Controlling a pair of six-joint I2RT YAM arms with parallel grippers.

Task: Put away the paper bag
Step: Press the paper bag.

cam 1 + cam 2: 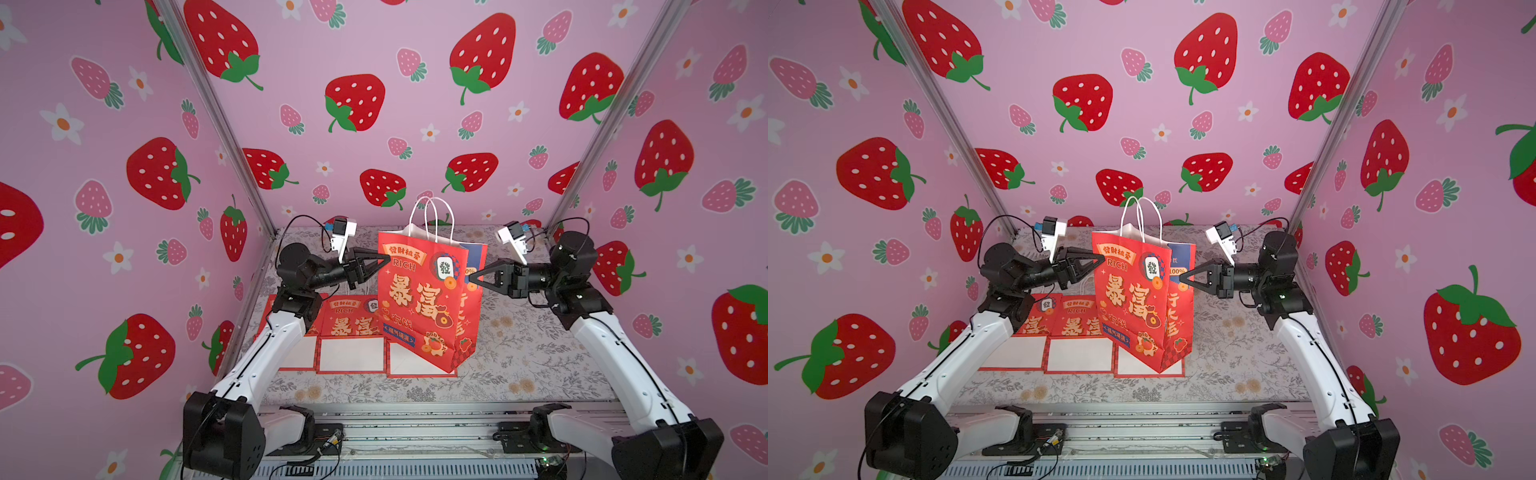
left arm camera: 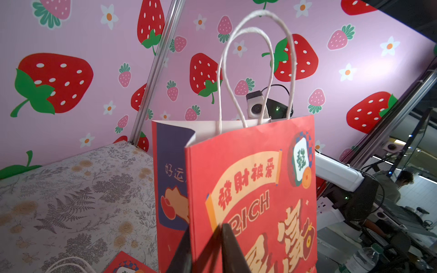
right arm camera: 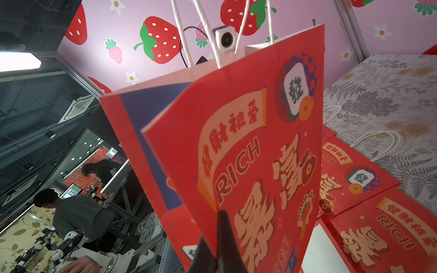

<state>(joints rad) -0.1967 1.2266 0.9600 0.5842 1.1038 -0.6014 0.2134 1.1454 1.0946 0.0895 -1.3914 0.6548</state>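
In both top views, a floral tablecloth (image 1: 519, 353) lies at lower centre under strawberry-print walls (image 1: 124, 124). The red paper bag (image 1: 428, 299) stands upright at centre on flattened bags (image 1: 353, 332). In the left wrist view, the left gripper (image 2: 205, 238) pinches the bag's edge. In the right wrist view, the right gripper (image 3: 218, 236) seems clamped on it likewise, its base cropped.

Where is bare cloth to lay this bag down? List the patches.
Free: floral tablecloth between the upright paper bag and the right arm; also the front strip. Crowded: flattened bags cover the area by the left arm.
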